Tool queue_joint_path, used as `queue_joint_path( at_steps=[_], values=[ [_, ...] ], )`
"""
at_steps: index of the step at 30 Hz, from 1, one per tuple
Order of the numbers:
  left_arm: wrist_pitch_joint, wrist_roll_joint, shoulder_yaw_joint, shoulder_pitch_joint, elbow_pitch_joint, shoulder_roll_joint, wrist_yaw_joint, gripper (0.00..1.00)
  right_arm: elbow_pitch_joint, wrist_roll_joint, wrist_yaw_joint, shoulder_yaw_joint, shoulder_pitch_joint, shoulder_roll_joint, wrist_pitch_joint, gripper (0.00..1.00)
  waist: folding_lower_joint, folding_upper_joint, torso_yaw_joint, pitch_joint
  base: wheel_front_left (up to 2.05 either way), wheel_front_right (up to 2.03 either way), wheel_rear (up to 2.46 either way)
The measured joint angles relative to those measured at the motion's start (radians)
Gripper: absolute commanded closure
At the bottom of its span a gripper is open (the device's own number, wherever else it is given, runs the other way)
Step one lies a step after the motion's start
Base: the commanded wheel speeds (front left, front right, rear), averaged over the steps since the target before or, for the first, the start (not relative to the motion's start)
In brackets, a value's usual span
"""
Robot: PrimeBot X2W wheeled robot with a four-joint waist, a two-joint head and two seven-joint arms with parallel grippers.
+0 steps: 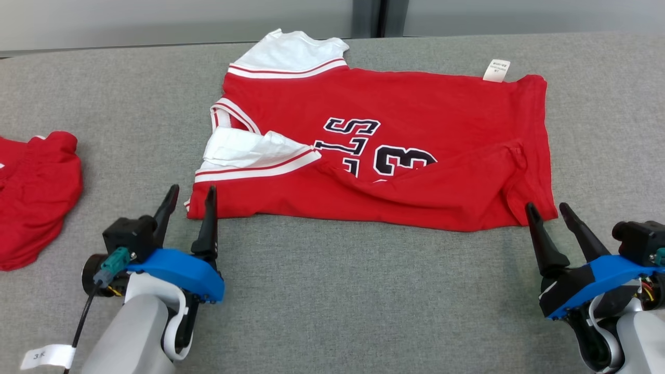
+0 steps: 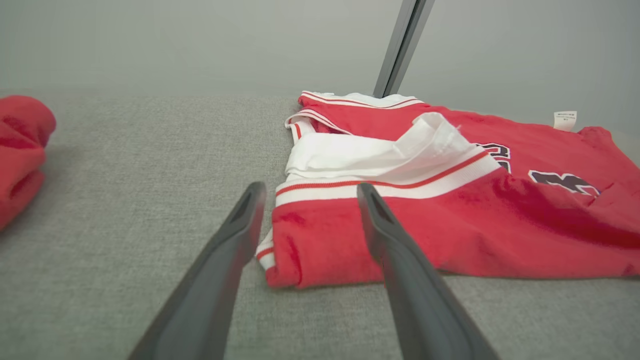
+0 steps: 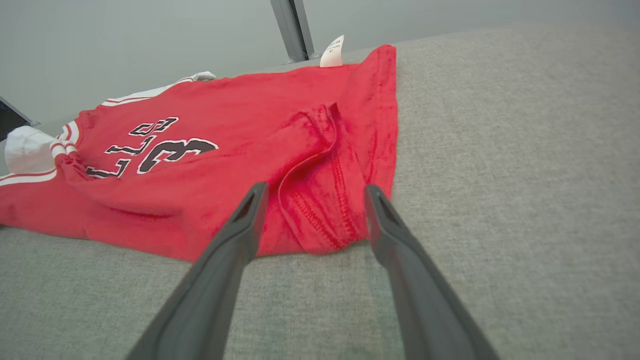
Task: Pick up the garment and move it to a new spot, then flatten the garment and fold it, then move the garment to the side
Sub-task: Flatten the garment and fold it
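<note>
Stretching crosswise, the jersey offers near corners to the left end effector and right end effector, both spread, empty.

Here's the left end effector, two long dark tapered fingers, blue bracket behind, black housing, teal connector, thin black cable, white tag marked 3K, pale grey forearm, right end effector matching, yellow wires peeking.

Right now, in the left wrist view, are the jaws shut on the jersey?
No, the left gripper has its jaws wide apart, the jersey corner showing between them.
</note>
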State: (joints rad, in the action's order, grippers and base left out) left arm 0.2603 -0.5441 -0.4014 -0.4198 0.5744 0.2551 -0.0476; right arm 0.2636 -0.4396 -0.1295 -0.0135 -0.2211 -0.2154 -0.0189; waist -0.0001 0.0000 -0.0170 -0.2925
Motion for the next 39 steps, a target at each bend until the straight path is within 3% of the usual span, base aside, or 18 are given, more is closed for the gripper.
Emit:
queue_joint_path(
  at_steps=[22, 23, 24, 25, 26, 39],
  values=[
    [-0.025, 0.004, -0.049, -0.098, 0.204, -0.023, -0.029, 0.00, 0.250, 0.196, 0.000, -0.070, -0.150, -0.007, 0.066, 0.00, 0.0000, 0.0000, 0.003, -0.041, 0.00, 0.00, 0.00],
    [-0.025, 0.002, -0.052, -0.106, 0.218, -0.026, -0.032, 0.00, 0.262, 0.202, 0.000, -0.071, -0.156, -0.006, 0.071, 0.37, 0.0000, 0.0000, 0.001, -0.043, 0.00, 0.00, 0.00],
    [-0.025, 0.001, -0.054, -0.114, 0.231, -0.030, -0.034, 0.22, 0.272, 0.211, -0.001, -0.073, -0.163, -0.006, 0.075, 0.63, 0.0000, 0.0000, 0.000, -0.044, 0.00, 0.00, 0.00],
    [-0.026, -0.001, -0.056, -0.120, 0.243, -0.032, -0.039, 0.76, 0.281, 0.216, -0.001, -0.071, -0.170, -0.006, 0.086, 1.00, 0.0000, 0.0000, -0.001, -0.045, 0.00, 0.00, 0.00],
    [-0.028, -0.001, -0.058, -0.125, 0.255, -0.034, -0.041, 1.00, 0.293, 0.216, -0.001, -0.069, -0.176, -0.005, 0.096, 1.00, 0.0000, 0.0000, -0.002, -0.045, 0.00, 0.00, 0.00],
    [-0.002, -0.032, -0.044, -0.068, 0.268, -0.050, -0.062, 1.00, 0.325, 0.119, -0.001, -0.048, -0.105, 0.015, 0.205, 1.00, 0.0001, 0.0000, 0.006, 0.046, 0.00, 0.00, 0.00]
  ],
)
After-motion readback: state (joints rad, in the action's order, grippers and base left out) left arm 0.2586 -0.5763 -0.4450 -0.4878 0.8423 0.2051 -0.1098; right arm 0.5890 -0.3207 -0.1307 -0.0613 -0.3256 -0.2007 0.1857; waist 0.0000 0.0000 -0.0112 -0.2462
